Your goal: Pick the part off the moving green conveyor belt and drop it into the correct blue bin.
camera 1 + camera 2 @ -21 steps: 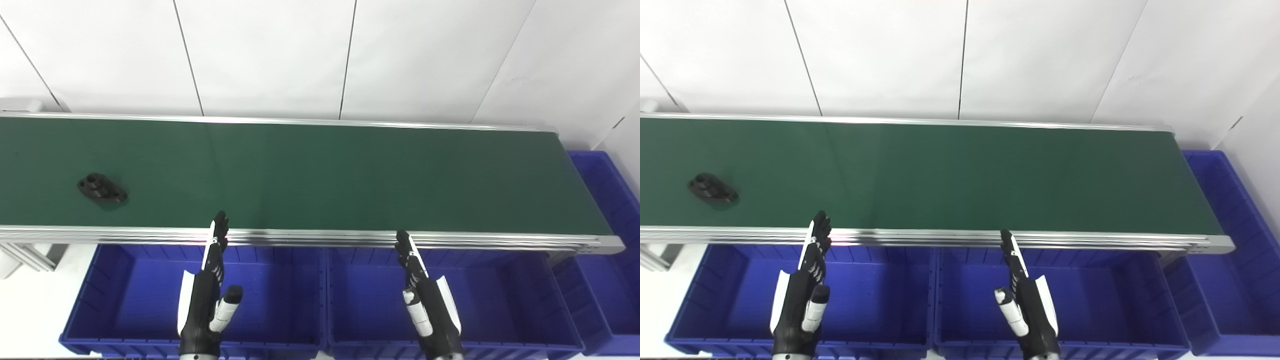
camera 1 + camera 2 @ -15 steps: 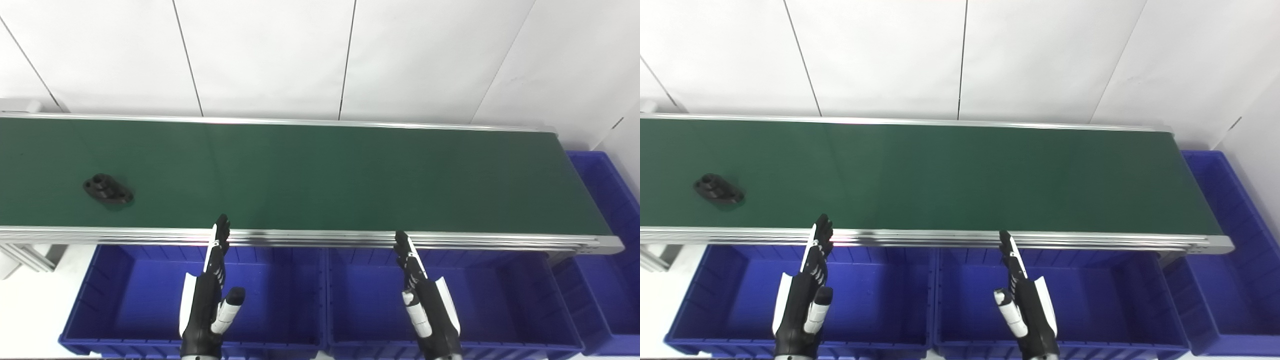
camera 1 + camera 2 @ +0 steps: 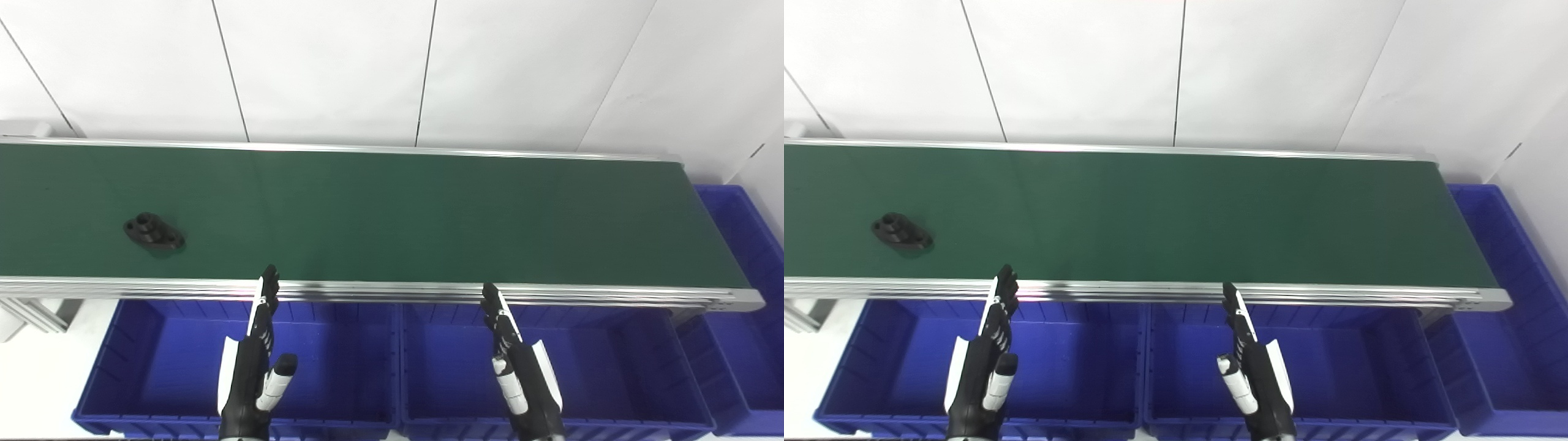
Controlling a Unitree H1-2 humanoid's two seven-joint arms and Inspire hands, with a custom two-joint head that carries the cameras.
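- Black and white, the left hand (image 3: 254,361) hangs over the left blue bin (image 3: 153,367), fingers straight and pointing toward the belt, thumb out to the side, holding nothing.
- Its fingertips (image 3: 270,274) reach the near metal rail (image 3: 380,293) of the conveyor.
- The right hand (image 3: 520,373) is posed the same way over the middle blue bin (image 3: 600,367), flat and empty, its fingertips also at the near rail.
- The two hands are well apart, each above its own bin.
- Beyond the rail runs the green conveyor belt (image 3: 398,214), stretching across the whole view in front of a white panelled wall (image 3: 337,67).
- The part (image 3: 154,231), a small black oval flange with a raised hub and holes, lies flat on the belt toward its left end, to the left of the left hand and apart from it.
- A third blue bin (image 3: 744,245) stands at the belt's right end.
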